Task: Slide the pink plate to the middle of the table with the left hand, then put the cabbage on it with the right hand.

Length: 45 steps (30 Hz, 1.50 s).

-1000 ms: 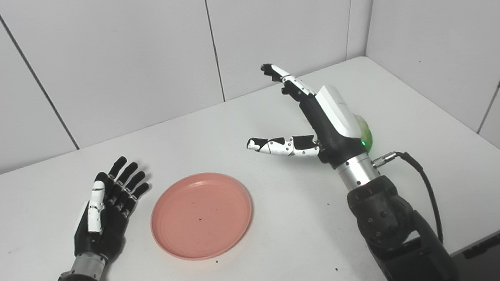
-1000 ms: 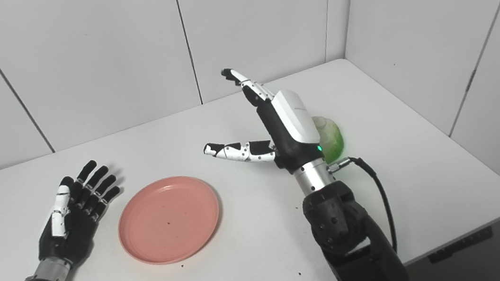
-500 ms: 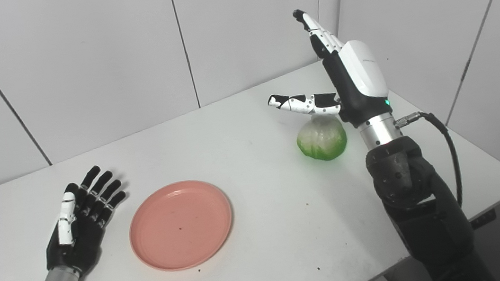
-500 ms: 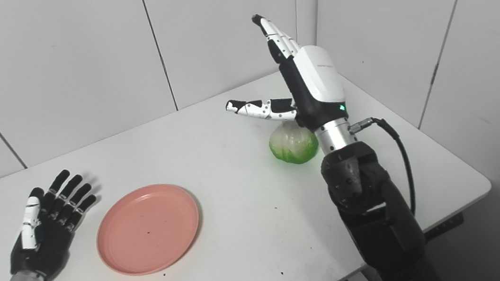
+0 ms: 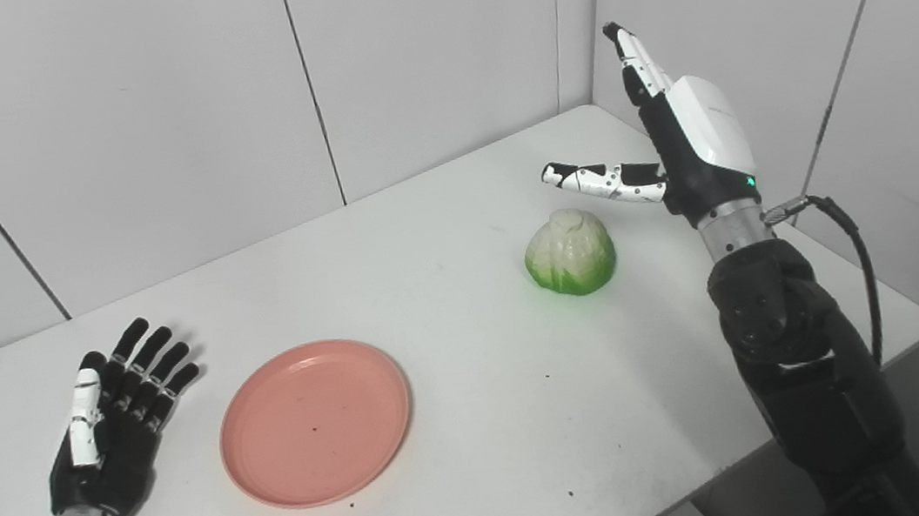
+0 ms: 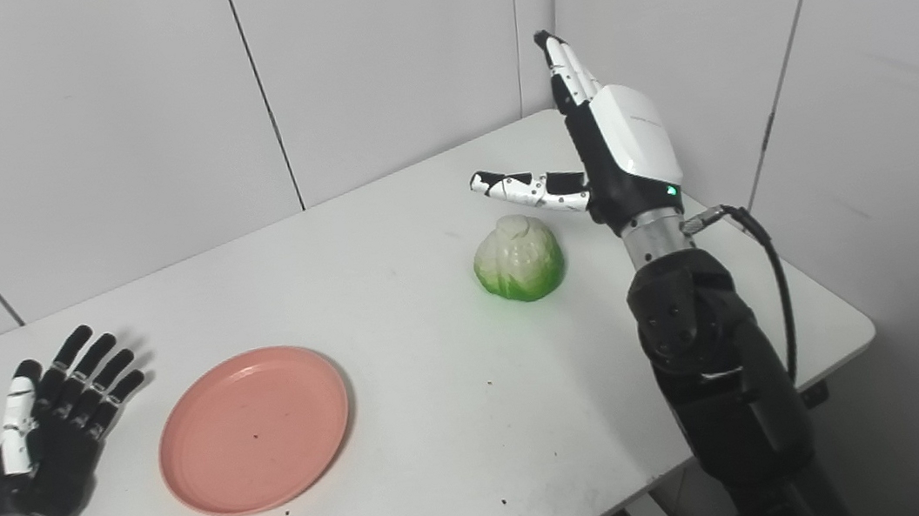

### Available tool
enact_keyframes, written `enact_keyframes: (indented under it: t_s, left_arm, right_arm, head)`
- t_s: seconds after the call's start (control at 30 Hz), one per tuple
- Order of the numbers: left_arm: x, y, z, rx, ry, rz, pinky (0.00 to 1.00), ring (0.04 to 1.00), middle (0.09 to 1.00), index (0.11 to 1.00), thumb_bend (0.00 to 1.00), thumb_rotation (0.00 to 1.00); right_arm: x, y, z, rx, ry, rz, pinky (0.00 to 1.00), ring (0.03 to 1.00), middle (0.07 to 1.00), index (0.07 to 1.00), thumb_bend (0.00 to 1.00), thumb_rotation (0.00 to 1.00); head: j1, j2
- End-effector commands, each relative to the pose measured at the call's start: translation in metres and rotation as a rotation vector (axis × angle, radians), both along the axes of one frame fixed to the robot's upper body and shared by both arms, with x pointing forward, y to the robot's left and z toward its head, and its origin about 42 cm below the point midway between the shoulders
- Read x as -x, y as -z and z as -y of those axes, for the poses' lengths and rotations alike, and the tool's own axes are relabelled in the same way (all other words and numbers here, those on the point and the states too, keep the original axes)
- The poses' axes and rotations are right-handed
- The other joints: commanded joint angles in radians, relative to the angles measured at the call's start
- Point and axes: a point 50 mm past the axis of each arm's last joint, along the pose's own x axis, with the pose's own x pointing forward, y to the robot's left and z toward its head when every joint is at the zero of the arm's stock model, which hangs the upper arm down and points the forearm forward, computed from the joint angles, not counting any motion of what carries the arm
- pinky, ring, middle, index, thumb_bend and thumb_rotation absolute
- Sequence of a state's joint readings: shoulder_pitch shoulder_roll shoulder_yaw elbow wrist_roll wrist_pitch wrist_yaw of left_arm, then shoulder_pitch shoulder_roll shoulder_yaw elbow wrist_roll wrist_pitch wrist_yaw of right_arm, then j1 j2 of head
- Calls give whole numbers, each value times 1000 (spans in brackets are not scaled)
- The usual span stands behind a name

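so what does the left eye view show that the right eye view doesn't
Only the left eye view: very little extra, mainly more wall left of the left hand.

Only the right eye view: more wall to the right, and more of the floor under the table's right corner.

Both: the empty pink plate beside the open left hand, and the cabbage sitting on the table, with the open right hand raised beside it, not touching.

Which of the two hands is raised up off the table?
The right hand, open by the cabbage, fingers pointing up. The left hand lies low, beside the plate.
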<state>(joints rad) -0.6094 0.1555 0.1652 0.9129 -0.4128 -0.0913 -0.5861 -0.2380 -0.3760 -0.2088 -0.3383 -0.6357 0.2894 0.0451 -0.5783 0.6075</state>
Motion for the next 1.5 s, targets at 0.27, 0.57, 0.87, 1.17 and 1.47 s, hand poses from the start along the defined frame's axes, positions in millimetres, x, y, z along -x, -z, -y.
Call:
enact_keyframes:
  t_s: [0.27,0.57,0.87,1.17,1.47]
  left_arm:
    - [45,60,-27,-23,-42,-209,824,859,883,874,478,904]
    - [47,59,-29,-18,-32,-209,836,868,891,884,478,898]
    - [49,57,-30,-29,-31,-204,829,861,883,879,491,875]
    - [50,55,-34,-27,-30,-205,835,865,889,883,481,887]
    - [52,52,-35,-21,-26,-208,845,870,897,891,483,878]
  right_arm:
    - [-13,13,11,-18,-4,-14,803,926,987,1000,1000,630]
    - [-39,35,19,-77,-46,-69,440,536,989,1000,1000,651]
    - [-52,44,25,-83,-47,-167,851,951,984,1000,1000,668]
    - [-64,48,32,-95,-46,-231,860,950,975,1000,1000,637]
    - [-68,52,37,-92,-45,-268,853,946,974,1000,1000,632]
  head:
    - [1,10]
    - [3,21]
    - [6,30]
    - [7,44]
    - [7,54]
